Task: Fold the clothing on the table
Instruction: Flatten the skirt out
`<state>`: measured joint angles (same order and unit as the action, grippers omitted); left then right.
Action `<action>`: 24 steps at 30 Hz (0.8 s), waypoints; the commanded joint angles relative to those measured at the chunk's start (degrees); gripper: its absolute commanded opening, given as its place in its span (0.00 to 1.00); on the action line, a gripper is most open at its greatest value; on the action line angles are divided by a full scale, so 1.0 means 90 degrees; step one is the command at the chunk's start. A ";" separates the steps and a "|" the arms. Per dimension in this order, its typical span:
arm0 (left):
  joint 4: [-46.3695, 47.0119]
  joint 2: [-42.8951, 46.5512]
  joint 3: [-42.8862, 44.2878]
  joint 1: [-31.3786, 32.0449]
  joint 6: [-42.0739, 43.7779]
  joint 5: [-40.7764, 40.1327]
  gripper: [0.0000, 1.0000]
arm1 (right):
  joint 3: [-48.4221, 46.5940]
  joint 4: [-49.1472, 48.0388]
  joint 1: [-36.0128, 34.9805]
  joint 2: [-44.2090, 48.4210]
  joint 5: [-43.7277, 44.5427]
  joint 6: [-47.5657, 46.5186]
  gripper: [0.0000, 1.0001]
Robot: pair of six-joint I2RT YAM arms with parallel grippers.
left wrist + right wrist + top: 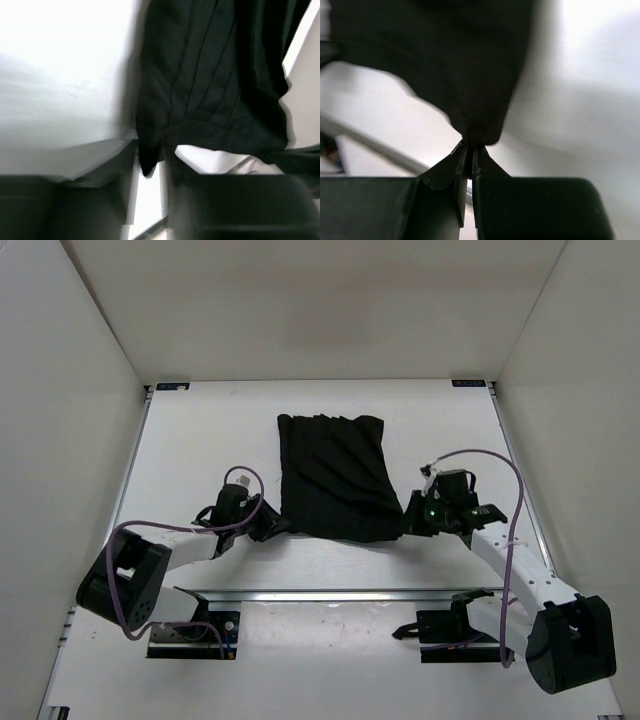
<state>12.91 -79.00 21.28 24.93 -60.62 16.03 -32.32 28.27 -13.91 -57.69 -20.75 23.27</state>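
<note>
Two end effectors are seen at the near corners of the clothing (pixel 335 475), which is spread flat on the white tabletop (pixel 200 440), about midway across it, with its pleats running away from the arms. The right end effector (pixel 469 150) is closed tight: in the right wrist view its two fingertips are pressed together with a bunched corner of the black fabric pinched between them, and the cloth is drawn up into a peak above the tabletop. From above, this grip is placed at the near right corner of the garment.

The left end effector (pixel 150 167) is set at the near left corner. In the blurred left wrist view its jaws are held partly apart, a bright gap being left between them, and a pointed tip of the fabric is seen hanging down into that gap. Whether the tip is touched by either finger cannot be told. The far hem is left lying flat.
</note>
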 commanded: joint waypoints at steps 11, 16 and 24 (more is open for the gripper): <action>-0.0438 0.3276 -0.1375 -0.0945 -0.0656 -0.0110 0.61 | -0.3643 -0.3590 -0.1383 -0.0990 -0.1405 0.1750 0.00; -0.0409 0.4488 -0.2040 -0.0358 -0.1963 -0.0853 0.61 | -0.4367 -0.3728 -0.1773 -0.1539 -0.0694 0.1771 0.00; 0.0382 0.4696 -0.2511 -0.0124 -0.3186 -0.0688 0.63 | -0.4515 -0.3893 -0.2194 -0.1842 -0.0195 0.1673 0.00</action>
<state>12.10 -35.94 2.55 22.31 -82.83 10.70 -70.43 -0.95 -32.75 -74.96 -25.80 38.41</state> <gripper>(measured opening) 0.630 0.023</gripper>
